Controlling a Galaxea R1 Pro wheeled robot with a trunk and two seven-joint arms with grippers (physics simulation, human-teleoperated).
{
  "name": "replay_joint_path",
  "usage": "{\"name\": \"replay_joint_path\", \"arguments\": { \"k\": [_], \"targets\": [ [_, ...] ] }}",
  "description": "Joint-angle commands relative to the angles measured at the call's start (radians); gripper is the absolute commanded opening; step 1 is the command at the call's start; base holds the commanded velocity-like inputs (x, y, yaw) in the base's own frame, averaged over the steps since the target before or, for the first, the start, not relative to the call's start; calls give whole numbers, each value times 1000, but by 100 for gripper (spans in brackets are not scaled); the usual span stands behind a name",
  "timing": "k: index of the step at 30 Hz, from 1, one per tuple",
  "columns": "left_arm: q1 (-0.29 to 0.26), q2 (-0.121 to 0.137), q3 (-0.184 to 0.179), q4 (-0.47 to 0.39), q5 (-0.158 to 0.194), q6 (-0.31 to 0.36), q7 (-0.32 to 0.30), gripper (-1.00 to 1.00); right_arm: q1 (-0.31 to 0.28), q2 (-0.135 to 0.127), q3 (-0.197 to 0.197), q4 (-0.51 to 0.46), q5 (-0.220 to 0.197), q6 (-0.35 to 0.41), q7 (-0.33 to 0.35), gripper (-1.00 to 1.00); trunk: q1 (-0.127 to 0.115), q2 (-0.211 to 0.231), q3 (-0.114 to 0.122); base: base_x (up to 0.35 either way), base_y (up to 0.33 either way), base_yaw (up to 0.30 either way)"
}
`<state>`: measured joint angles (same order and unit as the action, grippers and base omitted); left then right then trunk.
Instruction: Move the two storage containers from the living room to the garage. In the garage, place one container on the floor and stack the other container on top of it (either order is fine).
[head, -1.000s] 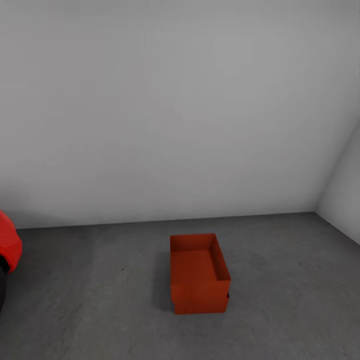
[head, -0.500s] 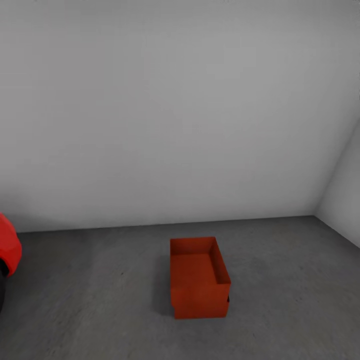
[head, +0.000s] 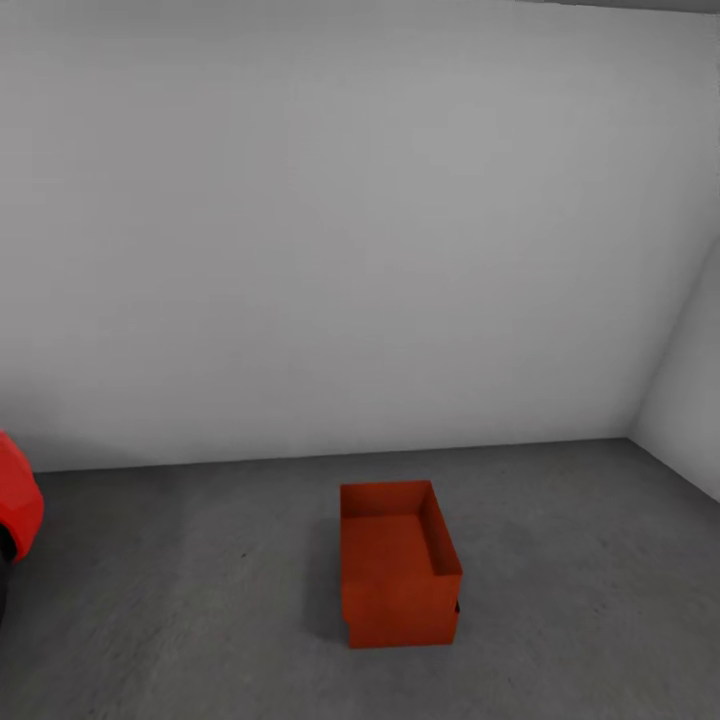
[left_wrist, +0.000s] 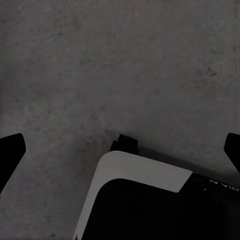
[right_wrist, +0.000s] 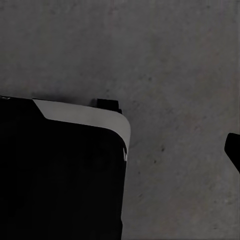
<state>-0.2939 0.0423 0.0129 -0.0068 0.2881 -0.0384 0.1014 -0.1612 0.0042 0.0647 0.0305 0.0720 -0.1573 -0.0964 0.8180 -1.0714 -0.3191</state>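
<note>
An orange-red storage container (head: 398, 565) stands on the garage's dark grey concrete floor (head: 200, 600), a little ahead of me and short of the white back wall. It looks tall, with a small step at its lower right corner; I cannot tell whether a second bin sits under it. My left gripper (left_wrist: 120, 150) hangs over bare concrete, open and holding nothing, its black fingertips (left_wrist: 10, 155) at the frame's two sides. My right gripper (right_wrist: 120, 150) also hangs over the concrete, open and holding nothing, with one fingertip (right_wrist: 234, 150) showing.
A red car's corner (head: 15, 505) juts in at the far left. A plain white wall (head: 350, 250) closes the back, and a side wall (head: 690, 400) meets it at the right. My own black-and-white base (left_wrist: 145, 200) lies under both wrists.
The whole head view has shifted, so the container, car and wall foot sit slightly lower in the picture. The things themselves have not moved.
</note>
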Motion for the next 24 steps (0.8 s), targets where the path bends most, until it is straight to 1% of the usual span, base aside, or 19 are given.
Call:
{"name": "replay_joint_path", "arguments": {
  "k": [1,24],
  "targets": [
    [-1,0,1,1,3,-3,1,100,-1,0,6,3,7,-4,-7,100,0,-1,1,0,0,0],
    [-1,0,1,1,3,-3,1,100,-1,0,6,3,7,-4,-7,100,0,-1,38,0,0,0]
  ]
}}
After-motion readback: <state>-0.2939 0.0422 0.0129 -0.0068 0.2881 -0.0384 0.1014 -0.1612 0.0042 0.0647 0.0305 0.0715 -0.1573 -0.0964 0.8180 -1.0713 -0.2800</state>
